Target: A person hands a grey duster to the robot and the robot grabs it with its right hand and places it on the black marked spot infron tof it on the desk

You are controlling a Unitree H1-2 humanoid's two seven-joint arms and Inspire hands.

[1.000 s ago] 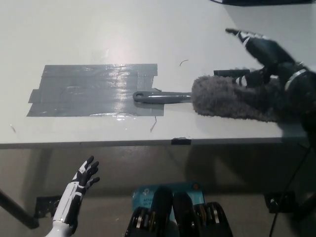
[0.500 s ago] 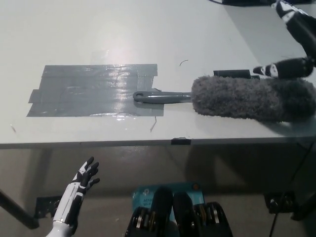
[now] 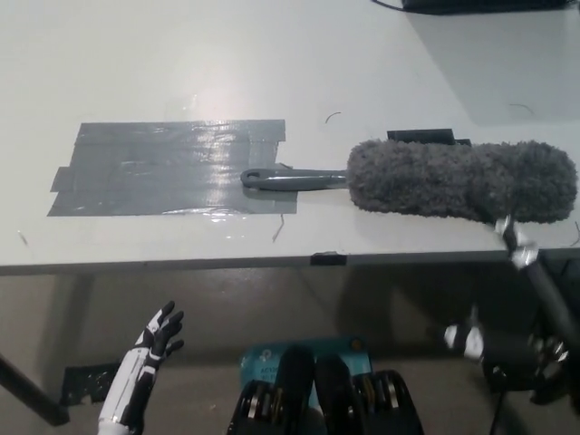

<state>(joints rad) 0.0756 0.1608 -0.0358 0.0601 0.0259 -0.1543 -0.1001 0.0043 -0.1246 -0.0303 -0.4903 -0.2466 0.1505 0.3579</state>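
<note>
The grey duster [image 3: 458,179] lies flat on the white desk [image 3: 181,63], its fluffy head to the right. Its grey handle [image 3: 292,178] points left and its tip rests on the right end of the dark taped patch [image 3: 168,168]. My black right hand [image 3: 518,304] hovers above the desk's front edge at the lower right, fingers apart, holding nothing and clear of the duster. Low at the left, below the desk, my white left hand [image 3: 156,333] rests with its fingers spread.
A small black strip [image 3: 421,136] lies on the desk just behind the duster's head. A short black mark [image 3: 328,259] sits on the desk's front edge. A dark object [image 3: 489,4] shows at the top right corner.
My right hand has let go of the duster, swung away from above it and back to the desk's front edge. The duster stays where it lay. The left hand has barely moved.
</note>
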